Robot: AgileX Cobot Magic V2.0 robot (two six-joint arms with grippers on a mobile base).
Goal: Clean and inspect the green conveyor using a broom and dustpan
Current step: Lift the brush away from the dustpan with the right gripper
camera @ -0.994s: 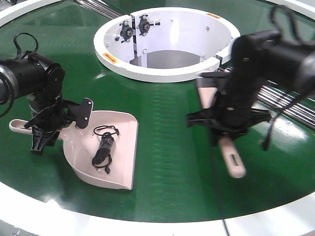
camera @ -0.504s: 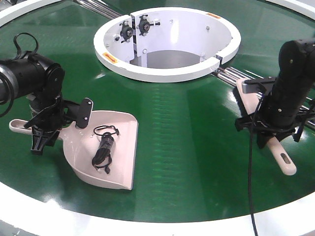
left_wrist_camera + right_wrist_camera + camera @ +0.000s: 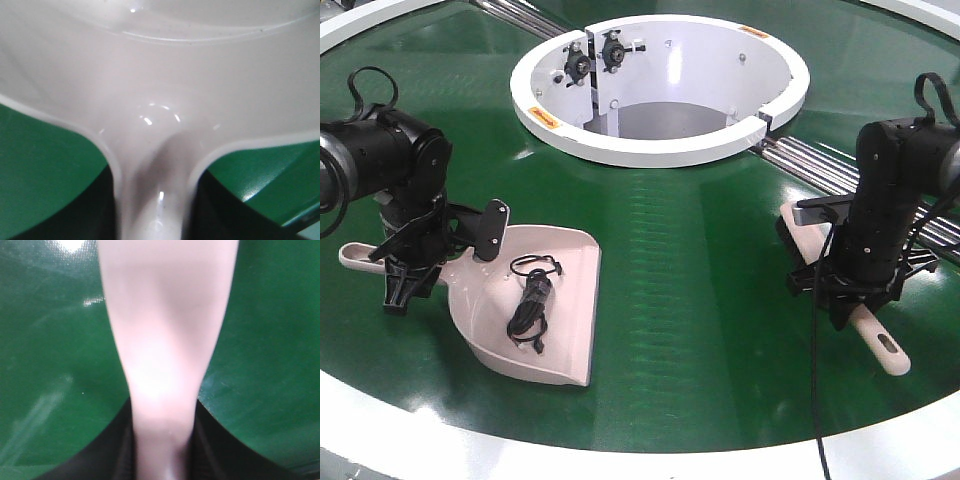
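Left gripper [image 3: 402, 283]: closed on the handle of the dustpan [image 3: 570, 335]
Right gripper [image 3: 853, 303]: closed on the handle of the broom [image 3: 883, 343]
Dustpan: flat on the green conveyor [image 3: 690, 290], left side; a black cable bundle [image 3: 532, 300] lies in its scoop
Broom: right side, near the metal rails [image 3: 815, 160]; slotted end toward the outer rim

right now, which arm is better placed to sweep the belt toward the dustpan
Right. The right gripper is shut on the broom over the green conveyor, with bare belt between it and the dustpan. The left gripper is shut on the dustpan's handle.
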